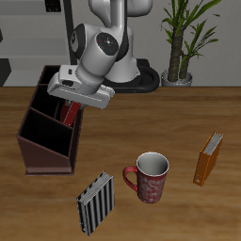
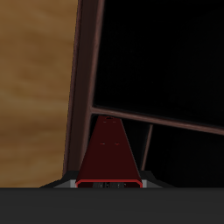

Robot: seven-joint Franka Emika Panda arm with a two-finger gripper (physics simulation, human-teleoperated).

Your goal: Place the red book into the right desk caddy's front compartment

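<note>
The red book (image 1: 68, 114) hangs upright from my gripper (image 1: 75, 98), whose jaws are shut on its top edge. Its lower part is down inside the right desk caddy (image 1: 45, 141), a dark maroon box with slanted sides and inner dividers, close to the caddy's wall nearest the mug. In the wrist view the red book (image 2: 109, 150) runs down from my gripper (image 2: 107, 185) beside the caddy's wall (image 2: 83, 87), with a divider (image 2: 162, 119) crossing just beyond it. The inside is dark, and I cannot tell whether the book touches the bottom.
A red patterned mug (image 1: 149, 177) stands near the table's front. A black-and-white striped book (image 1: 95, 200) stands beside it, near the caddy's front corner. An orange book (image 1: 208, 158) stands farther off beyond the mug. A potted plant (image 1: 179, 42) is at the back.
</note>
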